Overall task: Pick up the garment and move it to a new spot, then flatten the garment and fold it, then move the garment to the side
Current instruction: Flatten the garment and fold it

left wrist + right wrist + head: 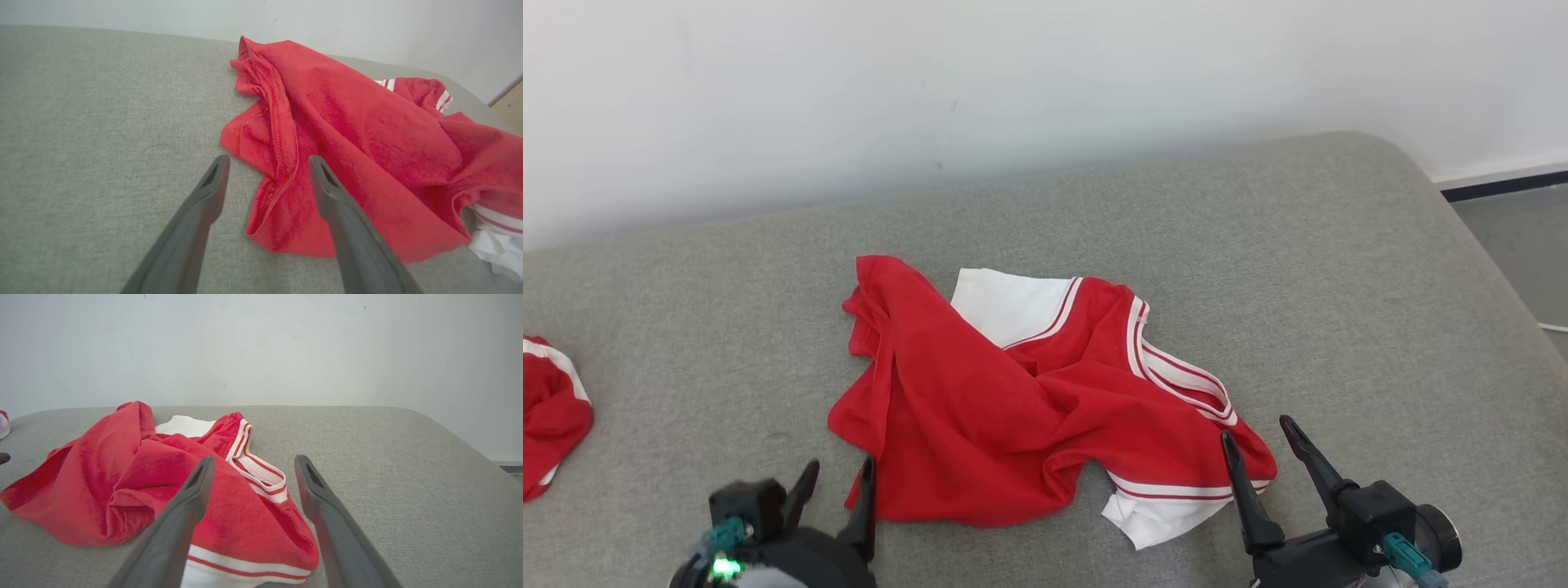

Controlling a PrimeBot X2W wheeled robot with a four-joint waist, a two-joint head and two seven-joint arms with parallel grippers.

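Grey woven upholstered surface [1298, 261] fills most of the head view. Behind it we see a plain white wall [1013, 82], and at far right a strip of grey floor [1523, 237] with a dark baseboard.

The red and white shirt [980, 408] lies crumpled in the middle of the frame, slightly low. It's mostly red fabric. A white panel shows at upper centre, a striped red-and-white collar band sits toward the right, and a white hem with a red stripe pokes out at lower right.

A second red and white garment [547, 408] is bunched at the left edge, well apart from the shirt.

The left gripper [841, 463] sits at lower left with its fingers pointing up the frame, spread wide and holding nothing. Its tips are just beside the shirt's lower-left corner. In the left wrist view one finger [204, 204] sits over bare upholstery and the other over red cloth, with the folded red hem between them. We can't tell whether they touch the fabric.

The right gripper [1256, 429] sits at lower right, angled slightly left, fingers also spread and empty. Its tips are at the shirt's right edge near the striped hem. In the right wrist view one finger [175, 526] overlaps the red cloth and the other [331, 522] is over grey surface, with the collar band just beyond the gap. We can't tell contact there either.

Both wrists are low and close to the surface.
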